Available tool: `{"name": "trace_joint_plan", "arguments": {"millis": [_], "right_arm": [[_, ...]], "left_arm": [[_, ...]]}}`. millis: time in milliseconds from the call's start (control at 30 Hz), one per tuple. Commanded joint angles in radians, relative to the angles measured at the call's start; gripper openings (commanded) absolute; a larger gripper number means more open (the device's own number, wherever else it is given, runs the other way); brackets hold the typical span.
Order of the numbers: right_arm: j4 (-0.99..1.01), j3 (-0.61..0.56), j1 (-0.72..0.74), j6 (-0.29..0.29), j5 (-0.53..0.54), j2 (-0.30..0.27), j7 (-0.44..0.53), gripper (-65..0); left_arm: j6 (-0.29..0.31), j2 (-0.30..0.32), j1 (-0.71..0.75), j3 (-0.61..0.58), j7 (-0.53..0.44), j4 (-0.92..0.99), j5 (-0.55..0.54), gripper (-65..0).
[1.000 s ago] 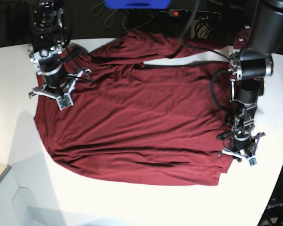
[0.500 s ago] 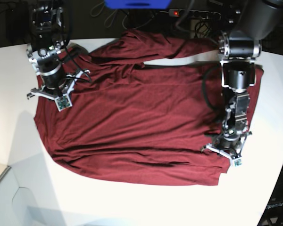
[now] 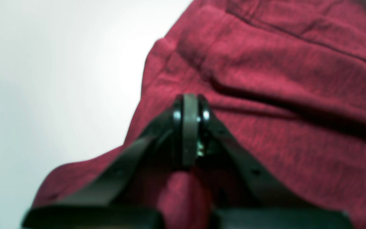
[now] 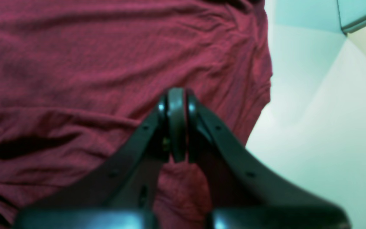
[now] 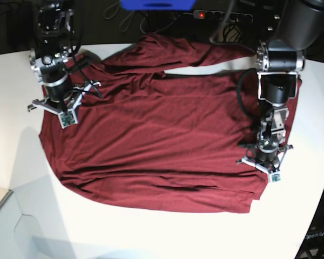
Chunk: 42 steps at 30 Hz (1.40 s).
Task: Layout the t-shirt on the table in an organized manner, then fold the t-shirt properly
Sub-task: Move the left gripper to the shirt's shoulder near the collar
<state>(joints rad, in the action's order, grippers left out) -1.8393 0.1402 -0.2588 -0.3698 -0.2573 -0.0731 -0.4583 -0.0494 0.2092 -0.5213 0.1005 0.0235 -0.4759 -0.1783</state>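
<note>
Base view: plain unlettered maroon t-shirt (image 5: 156,145) on white table (image 5: 16,162), the left arm's jaws pinching its cloth.

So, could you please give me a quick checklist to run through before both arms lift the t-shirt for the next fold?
1. Left gripper shut on the t-shirt: ok, fabric bunches beneath the jaws.
2. Right gripper shut on cloth: jaws shut; pinch cannot tell.
3. Shirt lying flat: not ok, wrinkles and a folded upper sleeve.
4. Shirt fully on the table: ok.
5. Grippers at opposite sides: ok.
</note>
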Motion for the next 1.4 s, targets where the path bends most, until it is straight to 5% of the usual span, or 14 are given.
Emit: {"name": "trace_joint_plan", "arguments": {"millis": [0,300,667,800,1033,1200,1367], "right_arm": [[-0.015,0.003,0.002,0.001,0.002,-0.011,0.02,-65.0],[0.066,0.005,0.008,0.001,0.0,-0.011,0.022,-65.0],[0.077,0.003,0.008,0.001,-0.001,-0.009,0.022,-65.0],[0.076,0.003,0.023,0.001,-0.001,-0.009,0.023,-65.0],[0.076,0.029,0.037,0.001,-0.001,-0.009,0.023,-65.0],[0.076,0.059,0.065,0.001,0.002,-0.008,0.022,-65.0],[0.076,0.082,0.071,0.001,0.002,-0.006,0.022,-65.0]], "left_arm": [[-0.014,0.022,-0.017,0.002,0.04,0.024,0.003,-64.9],[-0.016,0.06,-0.15,0.005,-0.009,0.105,-0.005,-64.9],[-0.016,0.017,-0.207,0.012,0.0,-0.001,-0.008,-64.8],[-0.016,0.012,-0.148,0.014,0.134,-0.188,-0.05,-58.4],[-0.025,0.035,0.1,0.012,0.427,-0.739,-0.318,-40.4],[-0.019,0.045,0.384,0.008,0.602,-1.245,-0.353,-38.3],[-0.016,0.083,0.649,0.003,0.629,-1.446,-0.344,-38.3]]}}
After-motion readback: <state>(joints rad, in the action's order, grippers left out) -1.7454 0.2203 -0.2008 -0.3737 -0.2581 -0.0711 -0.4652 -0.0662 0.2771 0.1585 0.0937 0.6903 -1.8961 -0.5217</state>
